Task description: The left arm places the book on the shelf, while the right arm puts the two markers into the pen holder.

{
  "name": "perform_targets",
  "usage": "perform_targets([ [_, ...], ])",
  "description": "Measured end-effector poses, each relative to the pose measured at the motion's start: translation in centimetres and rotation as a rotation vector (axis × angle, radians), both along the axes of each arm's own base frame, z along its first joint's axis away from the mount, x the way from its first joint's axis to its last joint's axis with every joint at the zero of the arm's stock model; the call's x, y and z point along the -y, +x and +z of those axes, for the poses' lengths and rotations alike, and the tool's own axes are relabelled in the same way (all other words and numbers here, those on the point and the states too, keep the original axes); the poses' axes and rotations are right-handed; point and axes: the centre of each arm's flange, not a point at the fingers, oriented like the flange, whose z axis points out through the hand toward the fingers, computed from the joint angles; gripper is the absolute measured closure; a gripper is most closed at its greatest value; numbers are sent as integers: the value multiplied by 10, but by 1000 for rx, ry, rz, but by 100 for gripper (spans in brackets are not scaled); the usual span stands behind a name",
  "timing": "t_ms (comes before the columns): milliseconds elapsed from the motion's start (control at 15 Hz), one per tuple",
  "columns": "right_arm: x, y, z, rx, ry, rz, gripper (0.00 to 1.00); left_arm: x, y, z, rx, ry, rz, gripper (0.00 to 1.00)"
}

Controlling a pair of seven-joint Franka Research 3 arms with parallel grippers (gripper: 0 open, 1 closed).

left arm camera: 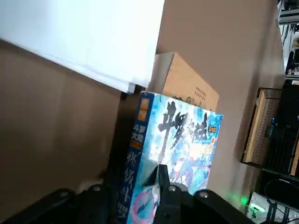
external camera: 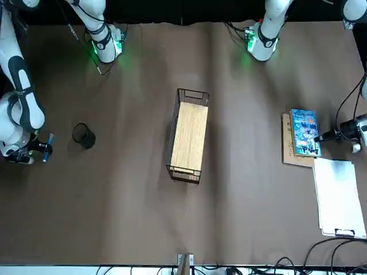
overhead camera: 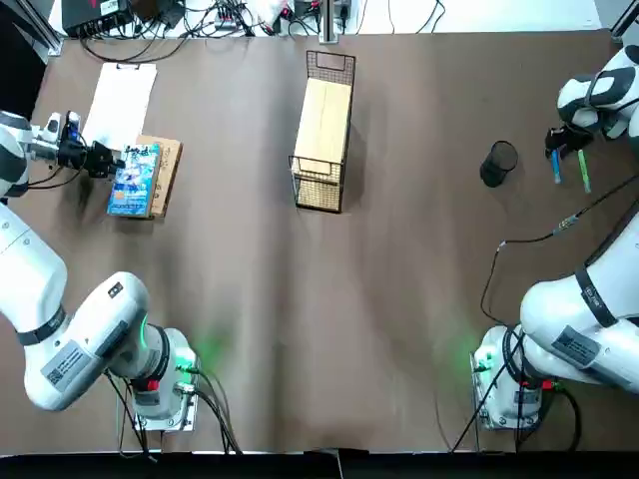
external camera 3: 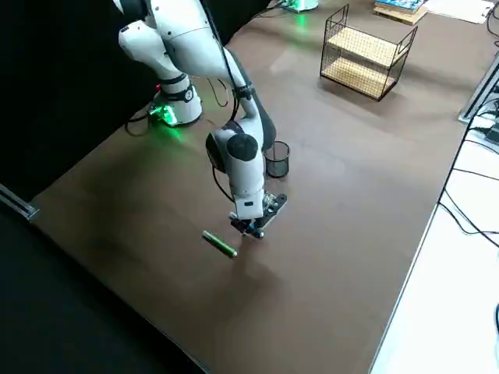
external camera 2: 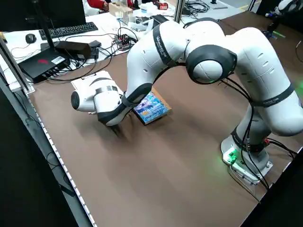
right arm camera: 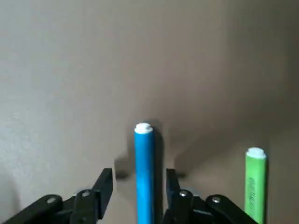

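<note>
Toward the upper left of the overhead view, the illustrated book lies on a tan book, which seems to raise its edge so a finger can slip beneath; the left hand is at its spine side, fingers apart, one above the cover, probably lined up for a grip by the edge. At the upper right, the right hand hangs over the worktop with its fingers spread, the blue marker between them, likely so that closing will take it squarely; the green marker lies outside, to be fetched separately. The black pen holder is near that arm, a short carry, while the wire shelf sits upper centre, within the left arm's likely reach
</note>
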Motion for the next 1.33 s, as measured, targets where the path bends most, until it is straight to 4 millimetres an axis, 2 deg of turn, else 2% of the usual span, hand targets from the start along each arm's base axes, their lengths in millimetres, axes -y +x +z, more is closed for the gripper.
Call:
perform_targets([
  [133,0,1,-5,-2,3,-1,49,0,0,0,1,0,-1,71],
  [200,0,2,-6,-3,3,-1,56,-1,0,1,3,-2,-3,75],
  [333,0,3,-5,-1,3,-1,59,-1,0,2,7,-4,-6,76],
  [467,-1,4,-5,0,4,3,78,-1,0,3,10,-2,-7,76],
  [533,-2,5,-5,-1,3,12,83,-2,1,5,13,1,-7,76],
  [733,-7,8,-4,-2,5,84,82,-10,4,25,23,14,7,76],
  [867,-22,17,-2,0,21,169,82,-13,3,42,13,-10,15,78],
  [1000,-48,31,11,-11,58,261,82,-15,2,57,13,-29,18,80],
  [1067,-63,39,24,-20,87,308,82,-16,2,62,12,-33,25,80],
  [1200,-93,50,58,-22,194,395,82,-15,4,67,10,-48,38,80],
  [1333,-113,48,93,-21,367,499,82,-13,6,70,9,-65,51,80],
])
